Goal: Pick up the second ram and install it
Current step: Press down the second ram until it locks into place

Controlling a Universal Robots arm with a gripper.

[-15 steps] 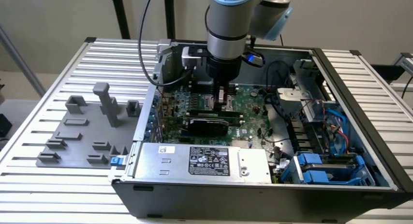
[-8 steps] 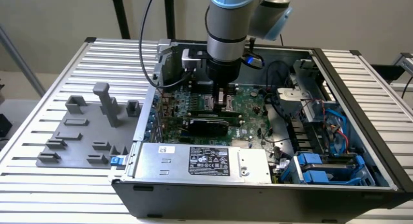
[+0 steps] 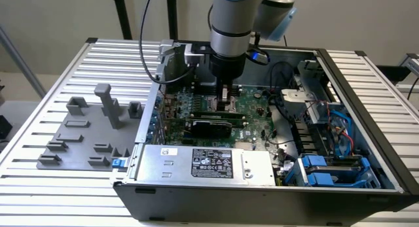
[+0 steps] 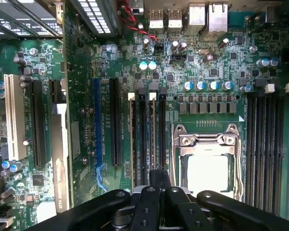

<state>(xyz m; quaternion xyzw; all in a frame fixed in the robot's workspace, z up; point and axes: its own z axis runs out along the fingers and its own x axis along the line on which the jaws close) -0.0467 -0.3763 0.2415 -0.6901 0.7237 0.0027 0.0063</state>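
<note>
I'm looking into a robotics lab or test bench: an open computer case lies on a table of ribbed aluminium slats. Beside it sits a grey plastic holder plate, with black stand legs before a bare wall.

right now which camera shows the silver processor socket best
The wrist view: the silver metal processor socket lies open to the camera, its frame, latch plate and bright centre plain. In the exterior view the arm's tool stands over that part of the green motherboard, so the socket is partly hidden.
</note>
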